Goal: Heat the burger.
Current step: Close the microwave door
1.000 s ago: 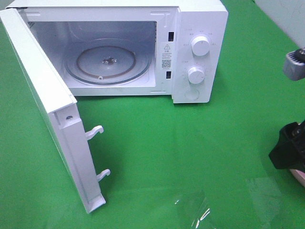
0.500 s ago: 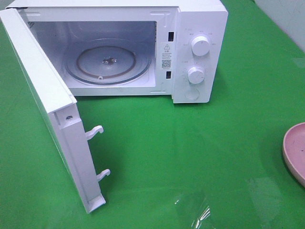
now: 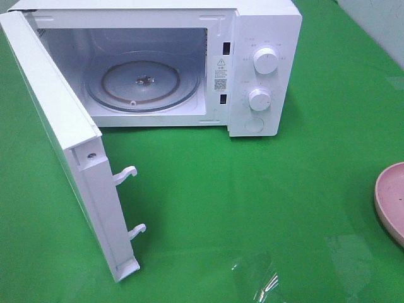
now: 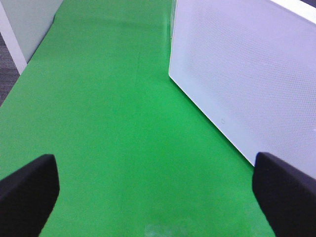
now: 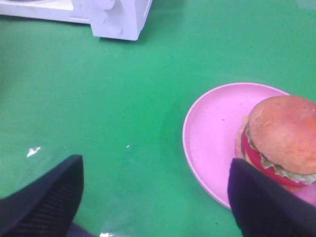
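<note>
Right wrist view showed the burger [image 5: 281, 138] sitting on the pink plate [image 5: 212, 133] — right gripper [image 5: 153, 197] spread apart above it; left gripper [image 4: 155, 190] likewise apart beside the microwave [image 3: 189, 63].

White microwave [image 3: 252, 69] sits on the green table [image 3: 252, 189], door [image 3: 69, 151] swung wide open. Pink plate [image 3: 391, 199] off at the edge.

Burger [image 5: 281, 136] on plate [image 3: 391, 199]; plate right of, nearer than microwave [image 3: 265, 38].
</note>
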{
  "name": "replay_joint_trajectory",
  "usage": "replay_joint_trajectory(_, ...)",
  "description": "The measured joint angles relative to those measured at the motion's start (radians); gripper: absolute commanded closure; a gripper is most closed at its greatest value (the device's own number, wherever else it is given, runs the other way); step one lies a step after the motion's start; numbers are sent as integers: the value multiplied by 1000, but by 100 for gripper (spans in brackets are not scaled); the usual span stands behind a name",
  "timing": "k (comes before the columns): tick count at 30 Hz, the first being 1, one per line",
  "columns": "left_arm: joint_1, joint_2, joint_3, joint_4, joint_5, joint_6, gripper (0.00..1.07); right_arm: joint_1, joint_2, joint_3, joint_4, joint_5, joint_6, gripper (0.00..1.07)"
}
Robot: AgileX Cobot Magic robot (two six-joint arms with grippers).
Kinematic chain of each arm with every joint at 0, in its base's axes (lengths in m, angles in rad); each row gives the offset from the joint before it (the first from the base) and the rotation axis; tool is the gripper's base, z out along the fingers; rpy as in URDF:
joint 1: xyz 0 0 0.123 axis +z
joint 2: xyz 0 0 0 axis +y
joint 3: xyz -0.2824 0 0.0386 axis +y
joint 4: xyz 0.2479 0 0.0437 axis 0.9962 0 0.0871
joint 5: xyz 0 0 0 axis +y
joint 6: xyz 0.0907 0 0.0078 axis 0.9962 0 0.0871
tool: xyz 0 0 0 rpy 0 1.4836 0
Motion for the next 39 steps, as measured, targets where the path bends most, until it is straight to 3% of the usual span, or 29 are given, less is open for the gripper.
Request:
replay_joint_trajectory(11,0,0,0,0,0,0,8,-84,-135,2,1,0,0,31)
replay_joint_trajectory(39,0,0,0,0,0,0,8,-86,-142,2,1,1,0,31)
